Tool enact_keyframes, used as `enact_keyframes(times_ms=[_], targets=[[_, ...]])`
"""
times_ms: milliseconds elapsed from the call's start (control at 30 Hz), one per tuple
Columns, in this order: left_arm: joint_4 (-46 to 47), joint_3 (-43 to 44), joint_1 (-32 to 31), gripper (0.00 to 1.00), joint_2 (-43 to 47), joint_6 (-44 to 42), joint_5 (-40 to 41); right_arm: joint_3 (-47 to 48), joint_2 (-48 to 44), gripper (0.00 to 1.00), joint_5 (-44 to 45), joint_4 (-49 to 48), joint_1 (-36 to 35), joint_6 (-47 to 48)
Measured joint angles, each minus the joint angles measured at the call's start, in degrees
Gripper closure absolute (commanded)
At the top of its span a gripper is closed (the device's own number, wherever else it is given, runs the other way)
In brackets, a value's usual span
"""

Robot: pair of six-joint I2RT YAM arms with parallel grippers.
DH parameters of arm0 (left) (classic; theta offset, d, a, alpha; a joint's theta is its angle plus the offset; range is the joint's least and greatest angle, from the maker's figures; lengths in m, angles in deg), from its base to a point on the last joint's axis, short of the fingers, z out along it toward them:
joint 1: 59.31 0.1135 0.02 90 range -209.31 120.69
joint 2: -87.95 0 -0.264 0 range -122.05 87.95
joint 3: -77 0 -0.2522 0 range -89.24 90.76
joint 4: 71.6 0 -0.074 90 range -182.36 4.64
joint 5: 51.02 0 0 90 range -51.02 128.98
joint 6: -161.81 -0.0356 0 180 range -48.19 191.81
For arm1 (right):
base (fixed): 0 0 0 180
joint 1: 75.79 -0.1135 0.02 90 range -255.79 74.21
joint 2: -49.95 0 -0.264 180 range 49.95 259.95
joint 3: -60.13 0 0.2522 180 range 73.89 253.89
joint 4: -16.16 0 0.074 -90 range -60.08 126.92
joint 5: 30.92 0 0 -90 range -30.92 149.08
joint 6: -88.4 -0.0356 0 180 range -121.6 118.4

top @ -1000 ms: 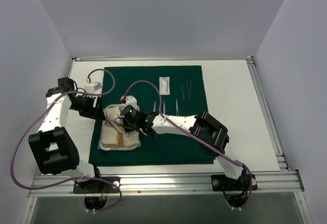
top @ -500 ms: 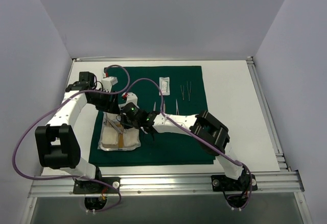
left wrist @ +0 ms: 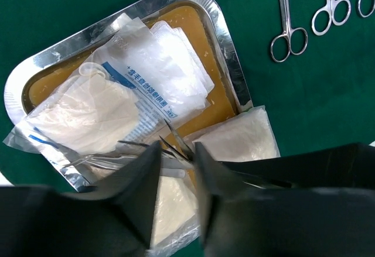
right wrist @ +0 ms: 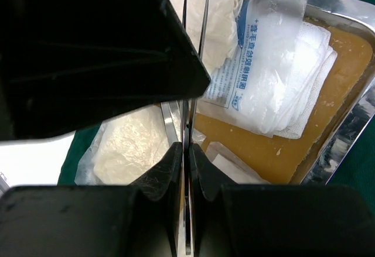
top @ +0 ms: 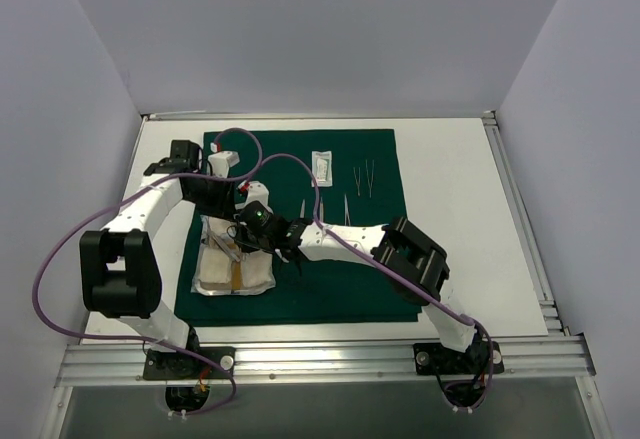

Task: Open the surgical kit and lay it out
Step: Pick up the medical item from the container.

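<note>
The dark green drape lies flat, and the steel tray rests on its left part. A tan liner, a printed clear packet and white gauze packets are in the tray. My right gripper is shut on steel tweezers, held over the tray. My left gripper hangs just behind them. Its jaws are apart, and the tweezers' tips sit in the gap. In the top view the two grippers almost meet.
Scissors and forceps lie in a row on the drape right of the tray, shown again as thin instruments in the top view. A small white packet sits near the drape's far edge. Bare white table surrounds the drape.
The left arm has shifted a little to the right at the tray's far end, and its jaws have narrowed. The right gripper has stayed put with the tweezers.
</note>
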Motion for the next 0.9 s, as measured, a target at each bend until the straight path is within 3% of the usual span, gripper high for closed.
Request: enact_keyframes(times_ms=[267, 733, 900], targets=[[-0.26, 0.22, -0.55, 0.98, -0.7, 1.53, -1.55, -0.28, 0.0, 1.0, -0.42, -0.2, 0.09, -0.17], [-1.68, 2.29, -1.46, 0.98, -0.72, 1.81, -1.97, -2.95, -3.15, 1.0, -0.68, -0.33, 1.05, -0.02], [-0.48, 2.89, -1.27, 0.98, -2.05, -2.45, 5.68, -3.04, -5.68, 1.0, -2.38, 3.67, 1.49, 0.79]])
